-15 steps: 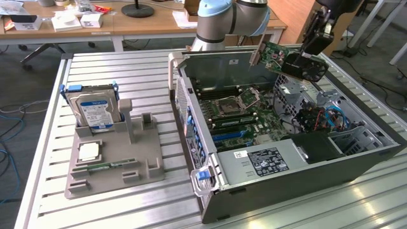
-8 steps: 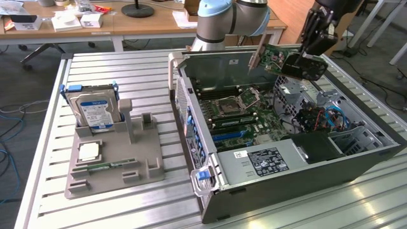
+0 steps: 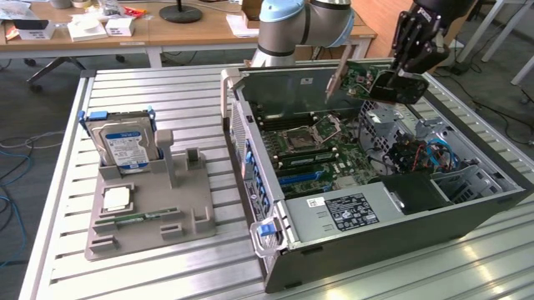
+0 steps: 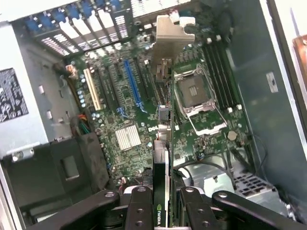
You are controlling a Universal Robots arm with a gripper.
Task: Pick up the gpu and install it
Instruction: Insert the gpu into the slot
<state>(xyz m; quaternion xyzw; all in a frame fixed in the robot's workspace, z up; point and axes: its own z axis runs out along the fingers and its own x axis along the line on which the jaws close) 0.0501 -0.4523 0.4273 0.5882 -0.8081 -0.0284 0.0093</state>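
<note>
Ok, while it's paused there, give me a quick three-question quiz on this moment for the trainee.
1. True or false: the gpu is already seated in a slot.
2. The tool is shut on: A the gpu, B a memory stick, C nothing.
3. Fill the blank: the hard drive stands upright in the grey holder, on the exterior view's ___ of the computer case.

Key: 1 false, it hangs above the open computer case in the tool's grip. 2 A. 3 left.
</note>
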